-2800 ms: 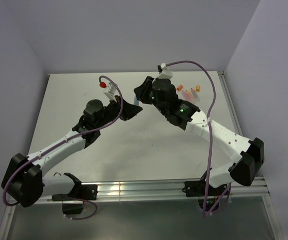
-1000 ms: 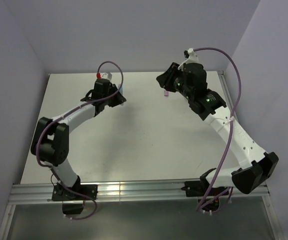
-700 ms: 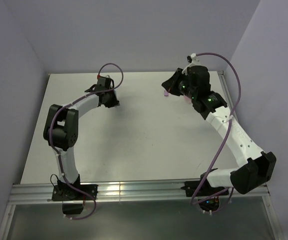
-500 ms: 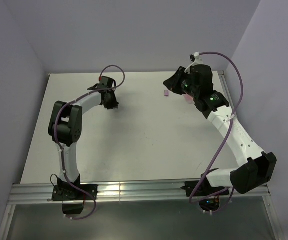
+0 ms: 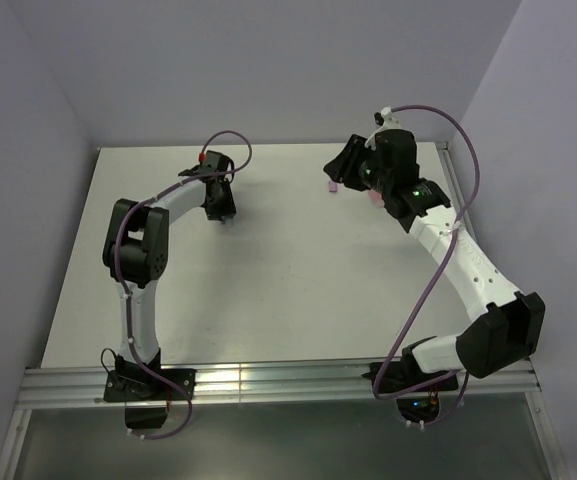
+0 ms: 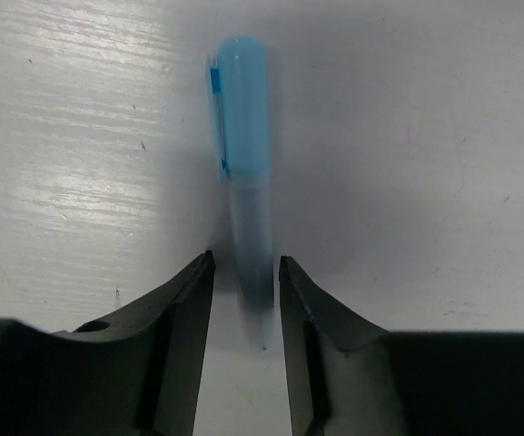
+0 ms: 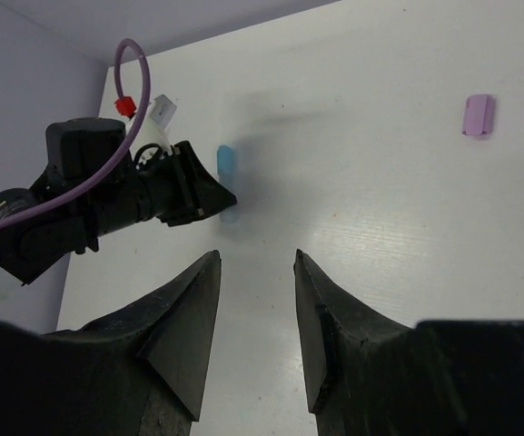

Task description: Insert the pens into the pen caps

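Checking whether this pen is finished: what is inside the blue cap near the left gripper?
The pale blue pen body runs into the blue cap. Its tip is hidden by the solid cap.

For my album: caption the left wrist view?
Capped blue pen on the table between the parted fingers of the left tool.

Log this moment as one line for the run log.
left gripper: open around capped blue pen on table | right gripper: open, empty | purple cap: loose on table
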Robot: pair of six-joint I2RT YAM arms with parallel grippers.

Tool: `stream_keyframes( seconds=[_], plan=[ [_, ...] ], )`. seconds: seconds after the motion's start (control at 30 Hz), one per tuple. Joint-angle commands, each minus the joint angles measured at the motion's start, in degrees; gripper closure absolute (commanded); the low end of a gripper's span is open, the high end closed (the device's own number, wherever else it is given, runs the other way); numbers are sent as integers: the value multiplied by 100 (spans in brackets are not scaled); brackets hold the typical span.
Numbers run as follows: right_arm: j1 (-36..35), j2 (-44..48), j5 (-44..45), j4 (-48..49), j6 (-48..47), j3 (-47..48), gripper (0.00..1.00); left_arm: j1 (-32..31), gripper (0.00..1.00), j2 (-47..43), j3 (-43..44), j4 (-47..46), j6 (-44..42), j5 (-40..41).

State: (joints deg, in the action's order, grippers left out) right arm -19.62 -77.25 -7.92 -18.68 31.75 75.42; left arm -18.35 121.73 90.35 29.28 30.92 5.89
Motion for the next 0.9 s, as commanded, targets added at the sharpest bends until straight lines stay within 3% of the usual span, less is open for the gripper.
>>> stream_keyframes(
  seconds=[0.0, 0.2, 0.53, 0.8, 0.83, 0.87],
  plan=[
    [46, -97, 150, 22, -134, 149, 54, 7, 59, 53, 167, 228, -42, 175],
    [124, -334, 265, -118, -222, 377, 50, 7, 51, -351, 194, 324, -50, 386],
    [493, -967, 282, -329, -406, 860, 40, 24, 49, -1151, 106, 369, -7, 448],
    [985, -2012, 704, -953, -669, 1738, 39, 16, 50, -1907, -210, 96, 151, -175],
    [1125, -2239, 678, -988, -792, 1809, 36, -19, 50, -1986, -263, 78, 169, -324],
    [1205, -2381, 513, -997, -862, 1879, 22, -28, 50, -2143, -359, 26, 204, -430]
  ],
)
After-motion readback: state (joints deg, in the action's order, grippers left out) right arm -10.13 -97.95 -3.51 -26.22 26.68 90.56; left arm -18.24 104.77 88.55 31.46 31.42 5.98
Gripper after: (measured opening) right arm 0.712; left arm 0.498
